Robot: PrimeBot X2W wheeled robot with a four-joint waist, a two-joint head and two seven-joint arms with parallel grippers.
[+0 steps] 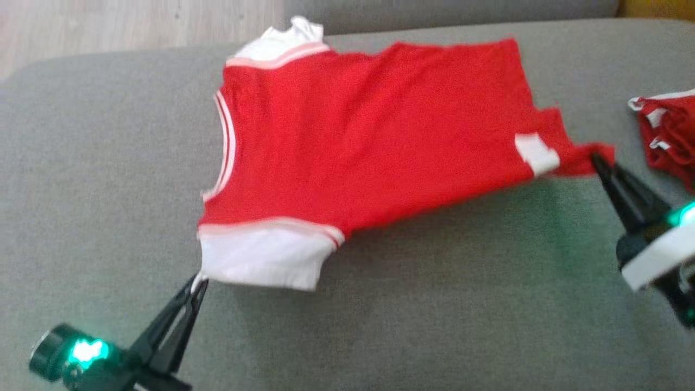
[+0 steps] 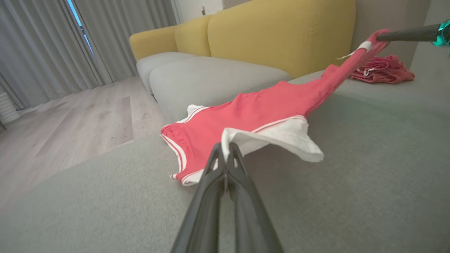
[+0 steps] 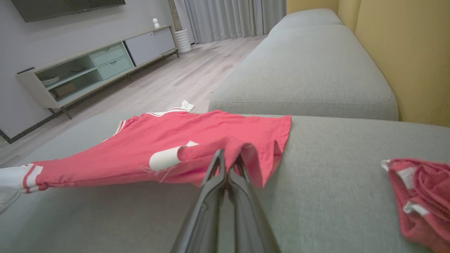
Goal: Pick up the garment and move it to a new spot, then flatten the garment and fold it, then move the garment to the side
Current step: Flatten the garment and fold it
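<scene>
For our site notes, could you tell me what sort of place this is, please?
Probably a home living room: a grey sofa with yellow back cushions, a low media cabinet, and long curtains down to a wooden floor.

Right end effector point(image 3: 229, 160): fingers pinched together on a raised red fold of the garment point(image 3: 158, 147), which lies spread on the grey sofa cushion point(image 3: 316, 196). White tag point(image 3: 164, 159) just beside the grip. Crumpled red cloth point(image 3: 422, 196) well apart, at the view's right.

Soft matt cloth garment point(image 1: 369, 130) on a coarse-woven grey fabric cushion point(image 1: 434, 304).
</scene>
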